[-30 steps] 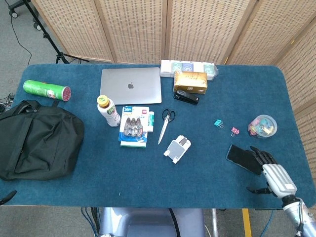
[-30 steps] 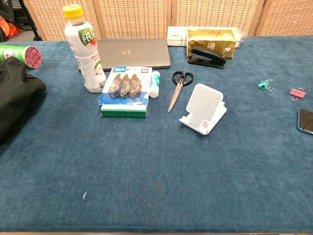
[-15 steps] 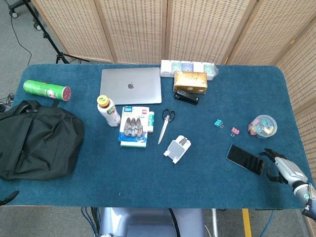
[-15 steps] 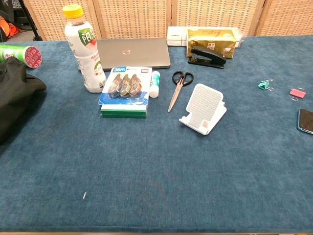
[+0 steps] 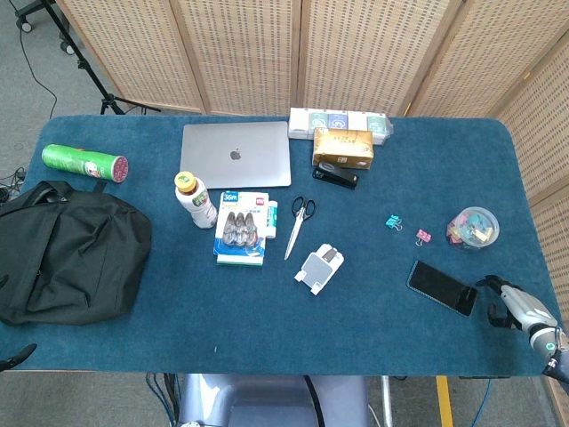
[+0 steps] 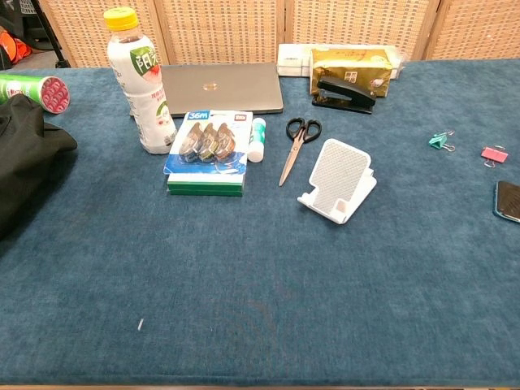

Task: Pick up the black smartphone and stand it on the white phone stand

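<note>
One black smartphone point(image 5: 442, 287) lies flat on the blue table point(image 5: 373, 329), well right of the one white phone stand point(image 5: 319, 267). One right hand point(image 5: 514, 305) sits just right of the phone, apart from it; its fingers are half curled. Two binder clips point(image 5: 394, 221) lie beyond the phone, one pair of scissors point(image 5: 298, 222) just left of the stand.

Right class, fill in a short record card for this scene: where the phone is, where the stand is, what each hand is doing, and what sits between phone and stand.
phone: black smartphone lying flat on the blue table, near its right edge
stand: white phone stand mid-table, nothing on it
right hand: right hand just right of the phone, not touching it, holding nothing
left hand: only fingertips in view, at the left edge
between phone and stand: bare cloth only
near stand: scissors just behind it
task state: phone not yet picked up
</note>
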### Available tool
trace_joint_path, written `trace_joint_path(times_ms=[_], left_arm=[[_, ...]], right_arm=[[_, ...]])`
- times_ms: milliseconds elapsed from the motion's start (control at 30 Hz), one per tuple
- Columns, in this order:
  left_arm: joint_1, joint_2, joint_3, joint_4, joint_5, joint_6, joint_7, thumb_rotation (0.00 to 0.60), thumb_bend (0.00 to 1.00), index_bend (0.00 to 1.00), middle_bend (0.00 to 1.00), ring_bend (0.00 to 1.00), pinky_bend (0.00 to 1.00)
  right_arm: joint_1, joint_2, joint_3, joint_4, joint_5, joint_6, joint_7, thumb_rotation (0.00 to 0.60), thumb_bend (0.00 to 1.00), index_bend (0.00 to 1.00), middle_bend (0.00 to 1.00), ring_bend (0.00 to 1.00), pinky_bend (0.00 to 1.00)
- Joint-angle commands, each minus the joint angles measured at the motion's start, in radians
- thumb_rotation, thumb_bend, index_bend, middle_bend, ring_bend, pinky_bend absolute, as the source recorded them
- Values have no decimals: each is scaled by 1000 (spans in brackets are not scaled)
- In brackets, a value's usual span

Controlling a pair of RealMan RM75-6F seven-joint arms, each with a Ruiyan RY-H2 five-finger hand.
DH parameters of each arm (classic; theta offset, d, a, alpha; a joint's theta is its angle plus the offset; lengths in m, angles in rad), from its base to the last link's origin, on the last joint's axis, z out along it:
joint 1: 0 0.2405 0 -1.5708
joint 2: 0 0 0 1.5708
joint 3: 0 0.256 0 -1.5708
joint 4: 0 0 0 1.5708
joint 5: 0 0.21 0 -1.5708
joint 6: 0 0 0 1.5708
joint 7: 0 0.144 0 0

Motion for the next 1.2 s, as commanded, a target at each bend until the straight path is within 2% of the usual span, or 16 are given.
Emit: trace_joint_path(times_ms=[33,267,700,967,1200], left_arm=[[-3,1,0,-2,-2,-6,1,600,0,0,0,0,0],[-3,0,0,-5,-3,-7,7,600,0,0,0,0,0],[-4,-2,2,-8,0,-8,16,600,0,0,0,0,0],[-5,-1,1,-8,-3,-11,15,600,0,0,0,0,0],[-5,1,2,-9,-3,-11,12,600,0,0,0,0,0]], right_arm=[[3,-17,11,28,20,-7,5,600,775,166,61,0,0],[6,-39,16,79,36,-43,20,600,775,166,61,0,0],[-2,-59,4,80,-3,-45,8,600,775,177,78,0,0],[7,-34,-11,27,-53,-61,9,600,823,249,145,0,0],[17,22,-31,-90,-112,-46,-31,600,823,255,150,0,0]])
